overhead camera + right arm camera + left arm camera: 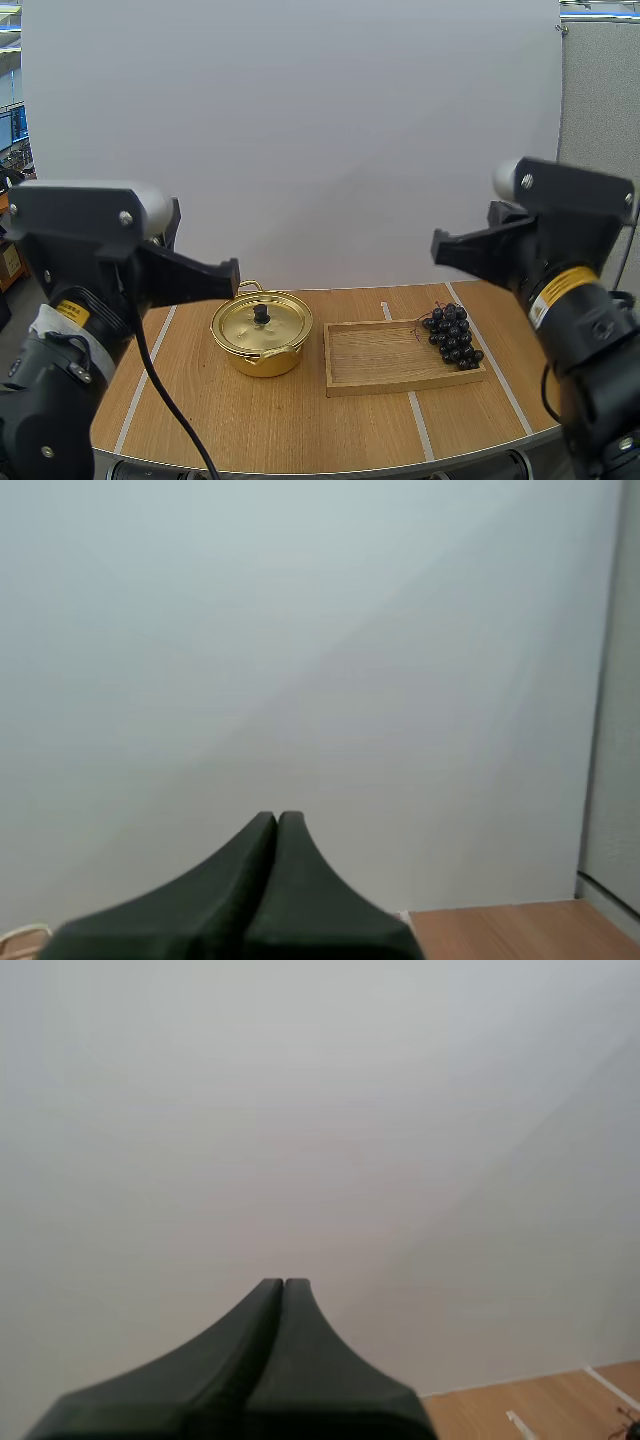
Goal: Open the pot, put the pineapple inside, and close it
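Opening not begun: lid (261, 322) sat on pot (262, 350); left gripper (284, 1282) and right gripper (277, 816) hung raised, fingers together. Next: left should spread and descend onto lid. Fruit present was grapes (452, 336).

Open tabletop (250, 420) lies before the pot (262, 335), the tray (375, 360) close at its right carrying grapes (453, 336).

R gripper (277, 817): fingers pressed together w/ nothing btwn them, one dark wedge. It faces a white wall (300, 630). Bit of wood table (500, 932) just beside it.
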